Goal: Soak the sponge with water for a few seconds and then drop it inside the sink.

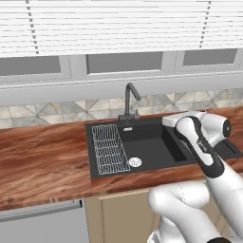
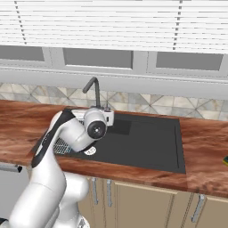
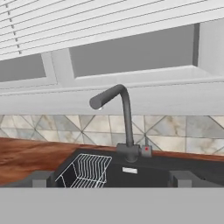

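**Matte black sink waits, sponge far off at the right**

Black and dry, the sink (image 1: 156, 147) sits in the wooden desk (image 1: 42, 161), wire rack (image 1: 110, 149) at its left, faucet (image 3: 118, 118) behind it with no water running. The gripper (image 3: 111, 178) hovers over the basin facing the faucet, jaws wide apart and holding nothing. A small yellow-green sliver at the desk's right edge is probably the sponge (image 2: 226, 160), well apart from the hand. The arm should swing right, staying above the sink's rim. Open desk lies between, so room looks ample.
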